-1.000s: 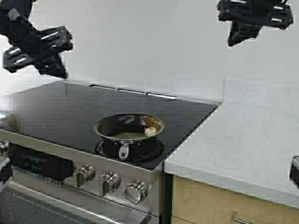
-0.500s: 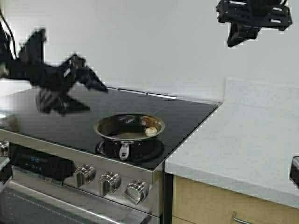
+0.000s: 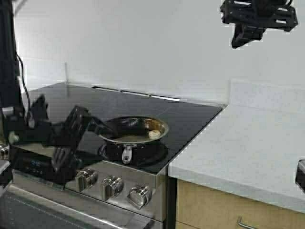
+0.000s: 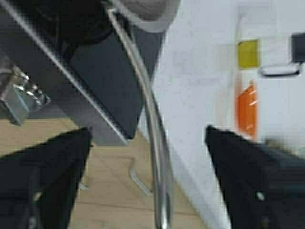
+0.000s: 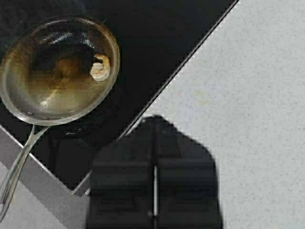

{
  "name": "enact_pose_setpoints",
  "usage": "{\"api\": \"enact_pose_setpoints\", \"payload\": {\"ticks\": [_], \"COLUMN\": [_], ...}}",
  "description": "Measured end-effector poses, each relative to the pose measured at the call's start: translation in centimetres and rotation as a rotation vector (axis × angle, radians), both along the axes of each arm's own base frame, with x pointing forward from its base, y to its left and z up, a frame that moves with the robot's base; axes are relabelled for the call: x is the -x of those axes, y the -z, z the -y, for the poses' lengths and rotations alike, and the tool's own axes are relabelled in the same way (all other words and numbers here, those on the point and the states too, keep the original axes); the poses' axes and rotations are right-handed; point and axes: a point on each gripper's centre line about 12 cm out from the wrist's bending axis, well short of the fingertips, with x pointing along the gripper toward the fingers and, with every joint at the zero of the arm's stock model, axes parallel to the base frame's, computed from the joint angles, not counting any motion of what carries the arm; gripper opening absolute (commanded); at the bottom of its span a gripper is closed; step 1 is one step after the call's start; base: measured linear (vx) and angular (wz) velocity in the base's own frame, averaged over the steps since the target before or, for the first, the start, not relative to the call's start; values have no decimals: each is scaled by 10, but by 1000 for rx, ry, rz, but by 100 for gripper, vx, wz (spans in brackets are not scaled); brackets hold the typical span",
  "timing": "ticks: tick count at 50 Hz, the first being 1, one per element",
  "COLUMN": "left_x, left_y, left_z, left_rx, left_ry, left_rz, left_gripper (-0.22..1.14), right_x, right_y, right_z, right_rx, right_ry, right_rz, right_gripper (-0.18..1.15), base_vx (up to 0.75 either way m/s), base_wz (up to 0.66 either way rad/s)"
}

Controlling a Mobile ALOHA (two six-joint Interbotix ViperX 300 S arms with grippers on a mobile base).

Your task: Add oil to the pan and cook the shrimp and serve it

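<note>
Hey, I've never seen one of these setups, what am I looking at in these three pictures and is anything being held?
This is a two-armed robot at a kitchen stove. The high view looks down from its frame. The left gripper, open and holding nothing, is low beside the pan, which sits on the stove with the shrimp inside. The left wrist view comes from that arm's camera: the pan's handle runs between its spread fingers, untouched. The right wrist view looks down from the raised right gripper, shut and empty, over the pan and the white counter.
</note>
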Motion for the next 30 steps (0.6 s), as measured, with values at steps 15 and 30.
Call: {"api": "enact_pose_setpoints", "payload": {"ticks": [15, 30], "left_x": [-14, -25], "left_y": [23, 29], "left_z": [23, 66], "left_rx": [222, 292], "left_ry": [10, 69], "left_rz": [-42, -44], "left_gripper": [102, 101], "right_x": [0, 0], "right_y": [0, 0], "right_z": [0, 0], "right_rx": [0, 1], "right_ry": [0, -1], "right_rz": [1, 0], "right_gripper": [7, 7], "base_vx": [0, 0], "base_wz": [0, 0]}}
